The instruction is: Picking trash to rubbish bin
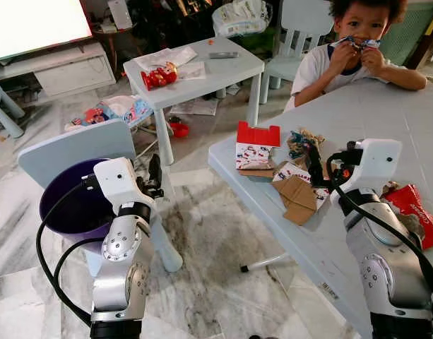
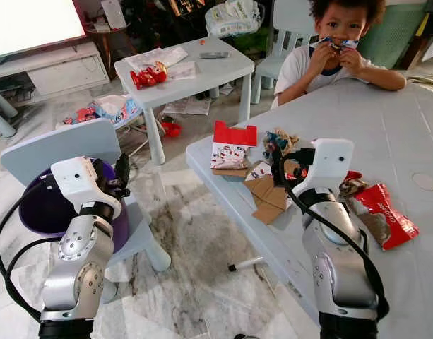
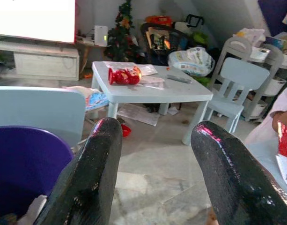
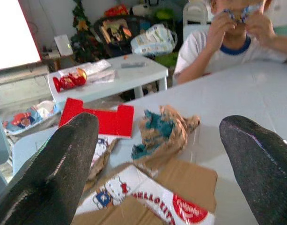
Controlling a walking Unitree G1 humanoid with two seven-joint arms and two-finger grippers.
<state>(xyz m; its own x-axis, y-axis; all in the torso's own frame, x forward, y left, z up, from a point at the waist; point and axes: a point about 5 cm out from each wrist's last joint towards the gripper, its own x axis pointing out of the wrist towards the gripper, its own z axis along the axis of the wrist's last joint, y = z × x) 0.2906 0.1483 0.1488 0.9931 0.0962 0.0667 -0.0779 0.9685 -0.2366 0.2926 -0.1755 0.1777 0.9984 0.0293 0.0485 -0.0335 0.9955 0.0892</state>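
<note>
While right gripper (image 4: 157, 154) fingers spread above cardboard scraps (image 1: 298, 198) near table edge (image 1: 273, 219), left gripper (image 3: 152, 173) spread beside purple bin (image 1: 71, 208)

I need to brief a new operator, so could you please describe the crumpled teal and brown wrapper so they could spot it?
On the large grey table, look ahead of the open right gripper. The crumpled wrapper lies right of the red-topped carton, the only balled-up teal piece.

Purple bin (image 1: 68, 208) and red-topped carton (image 1: 256, 146)

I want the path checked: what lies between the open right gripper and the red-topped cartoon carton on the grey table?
Flattened brown cardboard lies between right gripper and carton, in the left eye view.
</note>
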